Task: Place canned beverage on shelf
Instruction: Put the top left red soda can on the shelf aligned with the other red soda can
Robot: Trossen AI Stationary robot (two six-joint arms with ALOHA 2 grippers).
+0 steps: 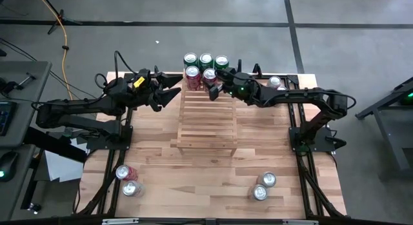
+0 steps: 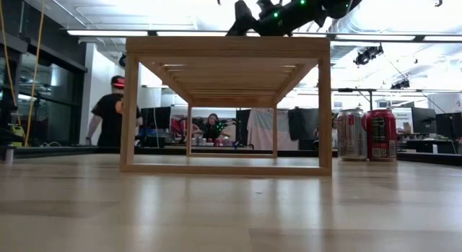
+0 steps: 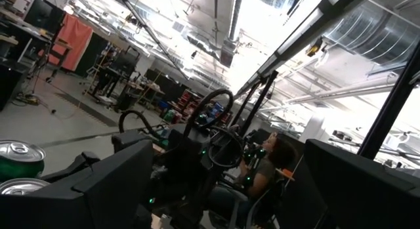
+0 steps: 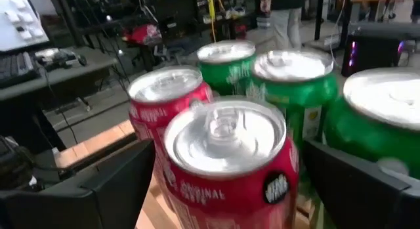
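The shelf (image 1: pixel 206 118), a light slatted wooden rack, stands mid-table. At its far end stand three green cans (image 1: pixel 206 59) and two red cans (image 1: pixel 193 73). My right gripper (image 1: pixel 215 82) reaches in from the table's right. It is open around the nearer red can (image 4: pixel 226 157), one finger (image 4: pixel 111 183) on each side and a narrow gap to each. That can stands upright on the slats. My left gripper (image 1: pixel 169 88) hangs open in the air left of the shelf's far end, with nothing between its fingers.
Two cans (image 1: pixel 129 180) lie near the table's near left corner, two more (image 1: pixel 263 186) stand at the near right, and two stand at the far right under my right arm. Behind the table, people (image 2: pixel 112 111) are in the room.
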